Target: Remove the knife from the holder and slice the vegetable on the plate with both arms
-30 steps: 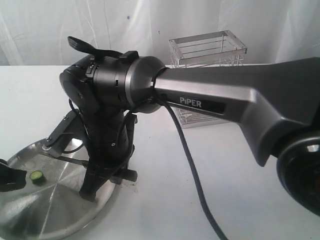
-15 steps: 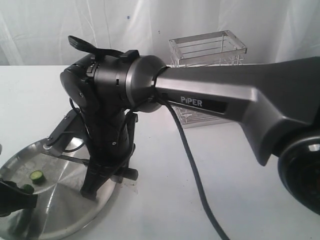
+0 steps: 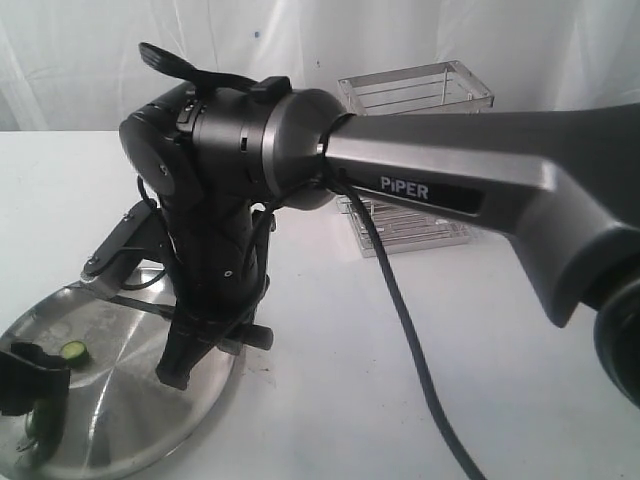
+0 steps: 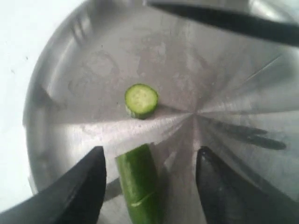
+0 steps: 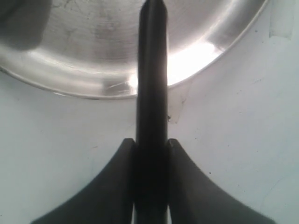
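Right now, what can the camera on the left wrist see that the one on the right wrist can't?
Only the left wrist view shows the stubby dark green vegetable piece, one round cut slice lying apart from it, and the open left pincer standing either side of the piece. Only the right wrist view shows the right pincer shut on the small black-handled knife. Both show the shiny round steel plate and that knife; its dark blade crosses one edge of the left wrist view.
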Robot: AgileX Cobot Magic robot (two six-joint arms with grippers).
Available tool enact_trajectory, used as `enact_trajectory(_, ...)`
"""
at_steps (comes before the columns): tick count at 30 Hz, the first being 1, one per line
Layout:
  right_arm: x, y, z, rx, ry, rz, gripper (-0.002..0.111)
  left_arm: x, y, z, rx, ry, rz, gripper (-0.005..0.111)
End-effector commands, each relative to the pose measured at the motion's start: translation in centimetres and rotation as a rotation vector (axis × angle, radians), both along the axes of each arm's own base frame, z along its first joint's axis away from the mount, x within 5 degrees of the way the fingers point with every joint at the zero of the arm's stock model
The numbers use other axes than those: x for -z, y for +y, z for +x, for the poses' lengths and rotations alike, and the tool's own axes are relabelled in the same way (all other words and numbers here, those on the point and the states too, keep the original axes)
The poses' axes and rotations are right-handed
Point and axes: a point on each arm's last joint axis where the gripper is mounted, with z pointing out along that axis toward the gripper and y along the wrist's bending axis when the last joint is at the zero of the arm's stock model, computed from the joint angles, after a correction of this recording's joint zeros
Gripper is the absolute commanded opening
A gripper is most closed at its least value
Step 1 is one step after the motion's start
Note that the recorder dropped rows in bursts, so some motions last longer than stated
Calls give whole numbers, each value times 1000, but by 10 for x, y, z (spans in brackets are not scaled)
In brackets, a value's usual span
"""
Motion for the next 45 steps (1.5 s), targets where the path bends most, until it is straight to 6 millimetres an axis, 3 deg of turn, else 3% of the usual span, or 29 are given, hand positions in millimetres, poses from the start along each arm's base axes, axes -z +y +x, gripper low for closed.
enact_trajectory(1, -8, -1, -2, -75, 2, 15, 0, -24, 0, -4, 16, -92, -25, 61)
enact_trajectory(7, -9, -13, -11, -169, 13, -18, 0, -43, 13, -14, -56, -182, -39, 61)
enact_trajectory(10, -20, -20, -16, -189, 0, -8, 0, -44, 14, -17, -65, -166, -60, 61)
enact_trajectory(15, -38, -16, -24, -332, -6, 113, 0, -43, 13, -19, -95, -143, -109, 61)
enact_trajectory(19, -38, -12, -29, -423, 30, 156, 0, -41, 12, -20, -142, -114, -174, 61)
enact_trajectory(24, -34, -10, -29, -505, 6, 169, 0, -42, 12, -20, -165, -116, -200, 61)
enact_trajectory(29, -16, -7, -26, -527, 11, 152, 0, -49, 12, -19, -163, -139, -206, 61)
enact_trajectory(40, 3, 7, -15, -491, -50, 199, 0, -52, 11, -18, -160, -134, -216, 61)
enact_trajectory(45, 10, 8, -13, -419, -34, 186, 0, -65, 10, -15, -161, -173, -232, 61)
